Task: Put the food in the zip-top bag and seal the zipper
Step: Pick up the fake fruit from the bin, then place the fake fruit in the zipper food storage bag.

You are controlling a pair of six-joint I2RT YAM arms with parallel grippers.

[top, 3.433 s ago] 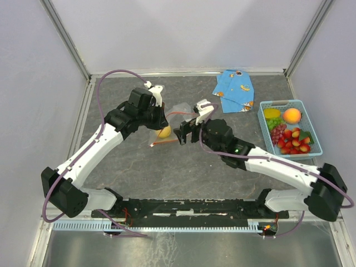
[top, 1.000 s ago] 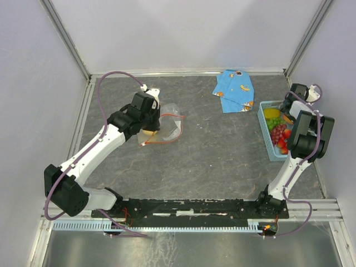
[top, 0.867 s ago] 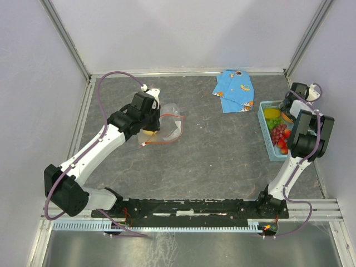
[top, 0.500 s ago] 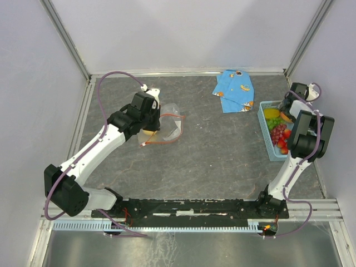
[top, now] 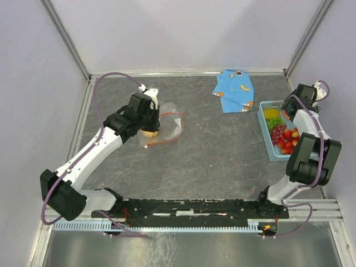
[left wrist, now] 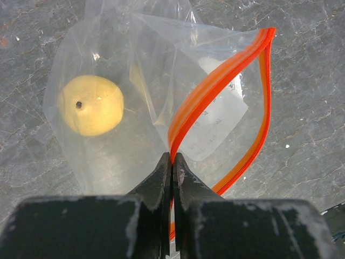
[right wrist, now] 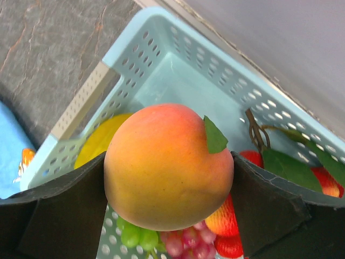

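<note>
Only the apple [left wrist: 90, 105] is inside the zip-top bag [left wrist: 108, 48]; left gripper [left wrist: 172, 162] pinches its unsealed zipper [left wrist: 215, 86], right gripper [right wrist: 168, 174] grasps a peach [right wrist: 161, 156] well away.

- Left arm [top: 92, 153]: white tubular links and chunky black joint housings, above the black base rail [top: 200, 208].
- Right arm [top: 306, 150]: same white-and-black build, above the rail's right end.
- Purple cable [top: 118, 73] loops along each arm.
- Left gripper [left wrist: 171, 162] and right gripper [right wrist: 168, 172]: matte black fingers, the left's edges scuffed whitish.

1 ea: bag [left wrist: 108, 156], apple [left wrist: 90, 105], peach [right wrist: 167, 164], lemon [right wrist: 99, 141], basket [right wrist: 161, 32], cloth [top: 235, 90].
</note>
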